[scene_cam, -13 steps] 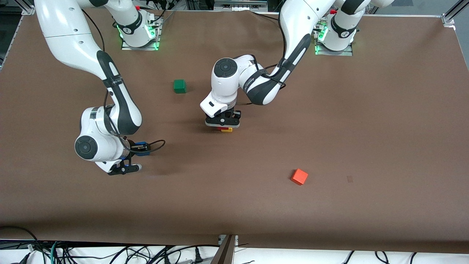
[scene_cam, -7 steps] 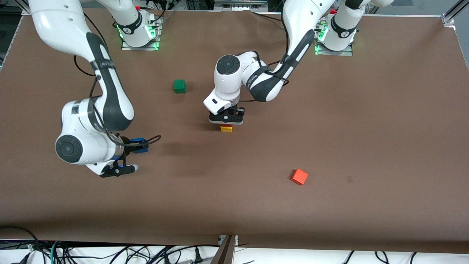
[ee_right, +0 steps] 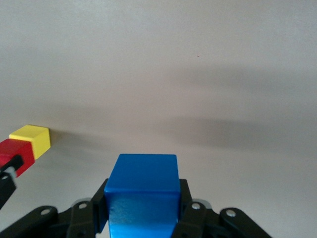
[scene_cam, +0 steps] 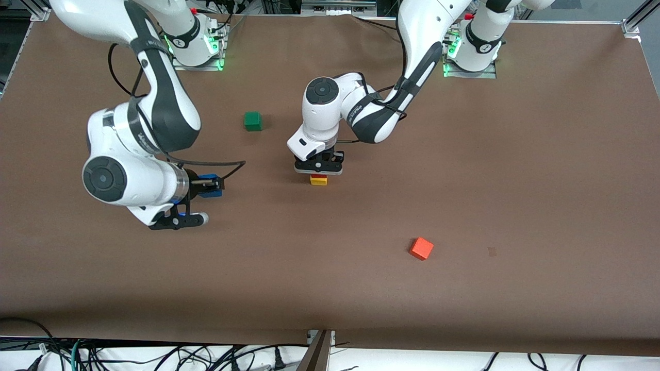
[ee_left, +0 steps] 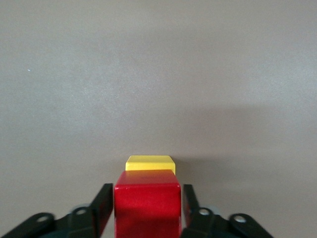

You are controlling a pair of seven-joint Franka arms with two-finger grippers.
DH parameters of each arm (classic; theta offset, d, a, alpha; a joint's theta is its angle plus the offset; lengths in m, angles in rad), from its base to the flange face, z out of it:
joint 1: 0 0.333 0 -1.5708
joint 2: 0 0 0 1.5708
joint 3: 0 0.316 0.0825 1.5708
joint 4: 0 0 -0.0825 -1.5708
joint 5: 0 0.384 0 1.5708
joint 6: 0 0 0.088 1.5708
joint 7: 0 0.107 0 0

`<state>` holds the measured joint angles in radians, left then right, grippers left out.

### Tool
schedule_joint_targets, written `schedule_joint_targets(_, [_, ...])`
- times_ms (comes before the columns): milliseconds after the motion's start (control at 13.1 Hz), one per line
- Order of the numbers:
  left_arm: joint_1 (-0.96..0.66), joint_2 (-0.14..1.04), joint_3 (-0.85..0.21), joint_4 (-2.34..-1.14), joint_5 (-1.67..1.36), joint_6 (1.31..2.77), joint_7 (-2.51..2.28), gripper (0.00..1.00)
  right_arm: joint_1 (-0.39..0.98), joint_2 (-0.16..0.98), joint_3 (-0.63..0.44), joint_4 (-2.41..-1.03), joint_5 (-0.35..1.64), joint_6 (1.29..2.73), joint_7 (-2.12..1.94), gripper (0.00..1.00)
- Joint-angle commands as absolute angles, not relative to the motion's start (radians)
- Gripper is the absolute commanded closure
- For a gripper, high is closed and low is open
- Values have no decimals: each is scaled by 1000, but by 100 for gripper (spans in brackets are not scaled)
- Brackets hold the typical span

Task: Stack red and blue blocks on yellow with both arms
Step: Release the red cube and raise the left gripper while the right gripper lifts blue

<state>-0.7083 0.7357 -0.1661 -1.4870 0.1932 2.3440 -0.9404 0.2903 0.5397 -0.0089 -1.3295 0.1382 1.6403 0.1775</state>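
The yellow cube (scene_cam: 318, 182) lies mid-table, and the deep red cube (scene_cam: 318, 176) rests on top of it. My left gripper (scene_cam: 318, 168) stands directly over this stack. In the left wrist view its jaws flank the red cube (ee_left: 147, 198) with a thin gap, so it is open, and the yellow cube (ee_left: 150, 162) peeks out underneath. Toward the right arm's end of the table, my right gripper (scene_cam: 209, 186) hangs in the air, shut on the bright blue cube (ee_right: 142, 191). The right wrist view also shows the red cube (ee_right: 15, 151) and the yellow cube (ee_right: 32, 137).
A green cube (scene_cam: 252, 121) sits farther from the front camera than the stack, between the two arms. An orange-red cube (scene_cam: 422, 248) lies nearer the front camera, toward the left arm's end. Brown table surface (scene_cam: 515, 180) surrounds them.
My right arm has risen and carried the blue cube toward the stack. The left gripper's jaws have parted slightly from the red cube, which stays on the yellow one.
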Motion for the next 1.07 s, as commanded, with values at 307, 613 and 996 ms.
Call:
schedule_joint_targets(307, [-669, 649, -166, -1517, 207, 2306, -951, 0, 299, 489, -5, -1333, 152, 1559, 254, 69])
schedule_joint_targets(613, [-540, 490, -163, -1517, 207, 2096, -891, 0, 340, 495, -2, -1335, 211, 1583, 351, 69])
schedule_joint_targets(996, [-254, 327, -149, -1522, 137, 2001, -654, 0, 448, 505, -2, -1368, 261, 1681, 565, 69])
